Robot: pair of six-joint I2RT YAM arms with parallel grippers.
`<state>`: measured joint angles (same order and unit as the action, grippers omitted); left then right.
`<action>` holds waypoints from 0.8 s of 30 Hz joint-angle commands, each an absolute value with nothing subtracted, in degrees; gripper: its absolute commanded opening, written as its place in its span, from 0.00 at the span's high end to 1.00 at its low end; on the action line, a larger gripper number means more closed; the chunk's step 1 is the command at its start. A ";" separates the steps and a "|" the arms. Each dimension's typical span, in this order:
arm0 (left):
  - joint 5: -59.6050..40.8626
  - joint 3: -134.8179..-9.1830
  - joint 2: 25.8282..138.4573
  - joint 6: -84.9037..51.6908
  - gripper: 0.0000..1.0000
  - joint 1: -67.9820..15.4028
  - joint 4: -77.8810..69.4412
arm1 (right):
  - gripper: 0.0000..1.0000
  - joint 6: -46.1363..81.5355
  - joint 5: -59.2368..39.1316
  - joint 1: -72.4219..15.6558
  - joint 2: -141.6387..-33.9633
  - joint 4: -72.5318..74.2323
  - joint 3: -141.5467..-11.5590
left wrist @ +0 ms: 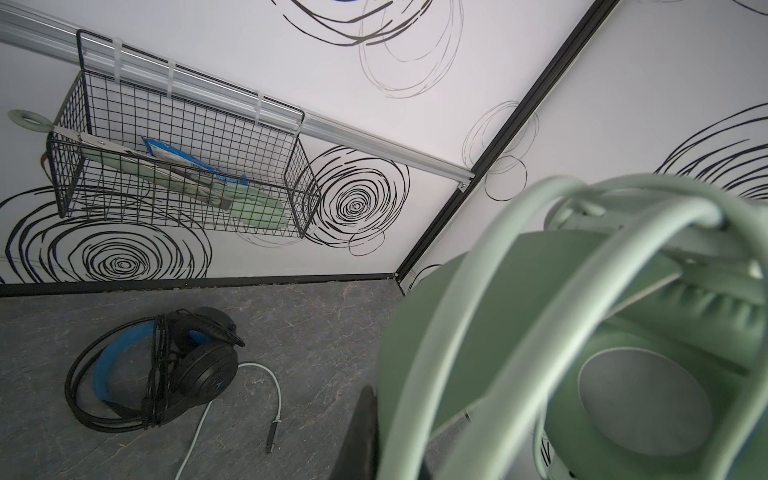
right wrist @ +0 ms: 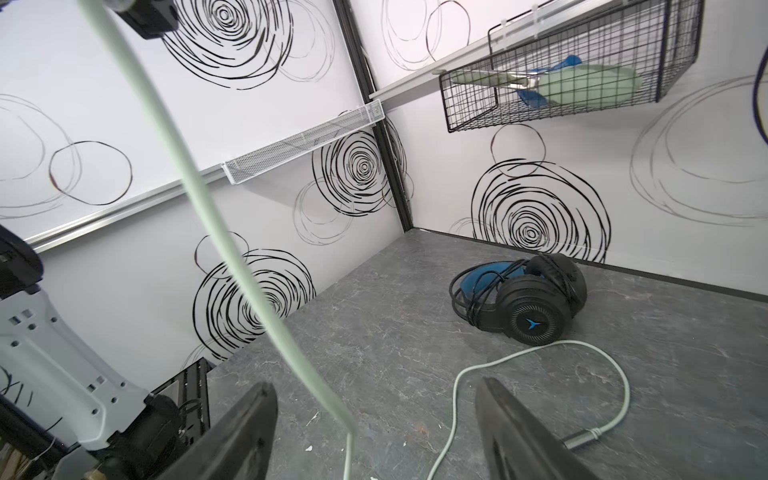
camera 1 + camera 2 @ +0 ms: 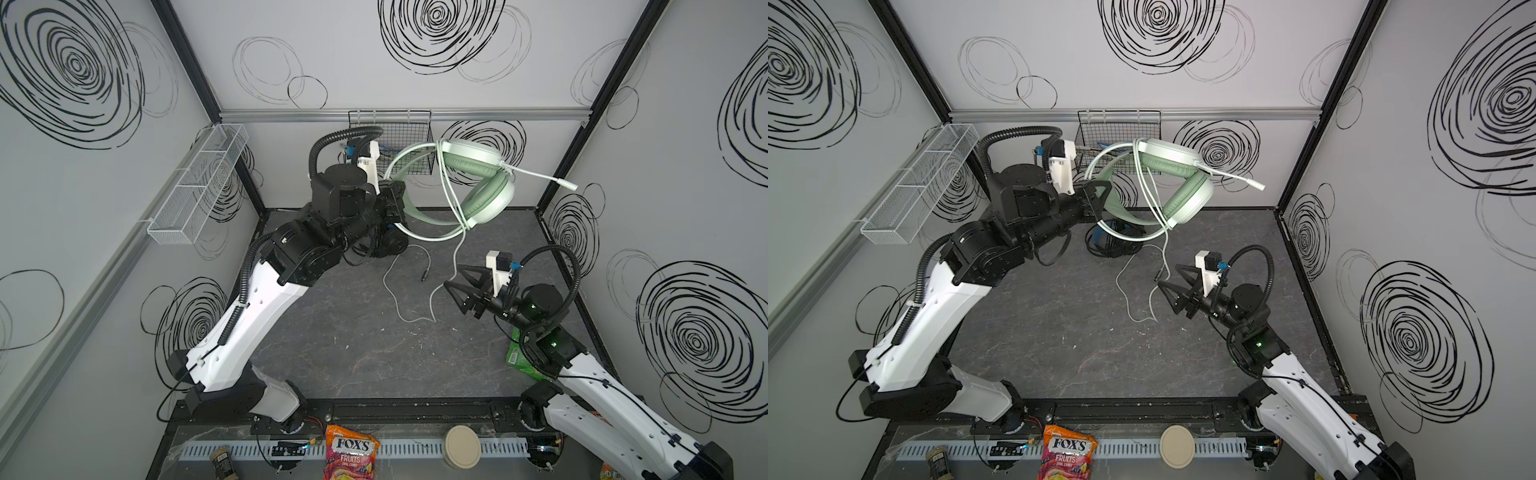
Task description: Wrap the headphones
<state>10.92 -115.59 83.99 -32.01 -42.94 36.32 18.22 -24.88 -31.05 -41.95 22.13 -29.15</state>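
You have two headsets: your left gripper (image 3: 398,198) clenches the mint-green padded headset (image 3: 478,166) aloft; the black, blue-banded headset (image 2: 528,307) lies on the grey table (image 3: 353,353). Your right gripper (image 3: 455,276) gapes around one pale cable (image 2: 253,270).

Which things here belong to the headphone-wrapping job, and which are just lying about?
Job: green headphones, their pale cable, black headphones.
Lying about: sweets bag, wire basket, mesh tray, round lid, green packet.
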 commanded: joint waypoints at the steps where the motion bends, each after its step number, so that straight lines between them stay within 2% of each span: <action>1: 9.37 -115.56 81.50 -35.15 1.00 -42.40 27.19 | 0.21 20.03 -26.79 -30.91 -41.82 25.29 -28.77; 5: 8.36 -114.32 80.95 -35.75 1.00 -42.36 26.28 | 0.24 21.09 -29.45 -31.03 -46.10 29.93 -29.10; 7: 8.20 -113.29 80.23 -36.20 1.00 -42.23 26.07 | 0.29 20.73 -30.43 -31.21 -49.31 30.84 -30.15; 14: 6.20 -111.63 78.16 -36.93 1.00 -40.75 24.90 | 0.59 20.73 -31.93 -31.22 -54.65 32.82 -30.43; 17: 0.00 -109.58 77.17 -37.73 1.00 -38.48 21.42 | 0.68 21.18 -31.55 -31.04 -55.43 33.81 -29.59; 20: -7.10 -105.98 76.04 -40.09 1.00 -36.16 15.87 | 0.68 21.19 -32.05 -30.81 -56.78 34.45 -29.34; 24: -10.71 -105.89 76.33 -40.59 1.00 -35.90 13.80 | 0.60 21.49 -32.34 -30.59 -58.03 35.31 -29.36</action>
<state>-4.16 -105.21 77.80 -37.06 -35.97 26.55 20.67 -31.35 -30.98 -57.47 31.94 -29.26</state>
